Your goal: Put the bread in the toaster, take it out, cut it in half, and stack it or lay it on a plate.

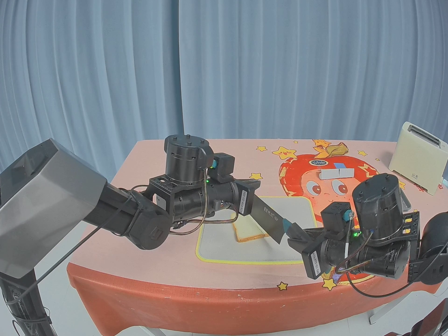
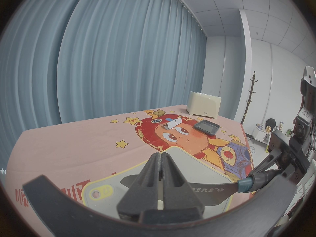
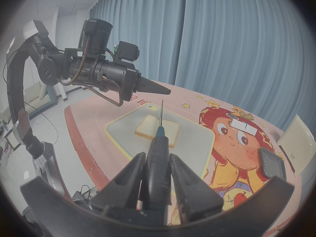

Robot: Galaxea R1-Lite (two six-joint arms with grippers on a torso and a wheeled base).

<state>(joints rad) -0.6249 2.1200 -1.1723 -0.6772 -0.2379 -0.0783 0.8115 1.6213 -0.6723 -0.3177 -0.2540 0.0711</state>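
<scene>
A slice of bread lies flat on a white cutting board with a yellow rim. My right gripper is shut on the dark handle of a knife. The blade reaches out over the middle of the slice; whether it touches the bread I cannot tell. My left gripper is shut on nothing, hovering above the board's far left side near the blade's tip. A cream toaster stands at the table's far right.
A dark square plate lies between the board and the toaster. A small white and blue card rests on the cartoon print of the pink tablecloth. The table's front edge is close below the board.
</scene>
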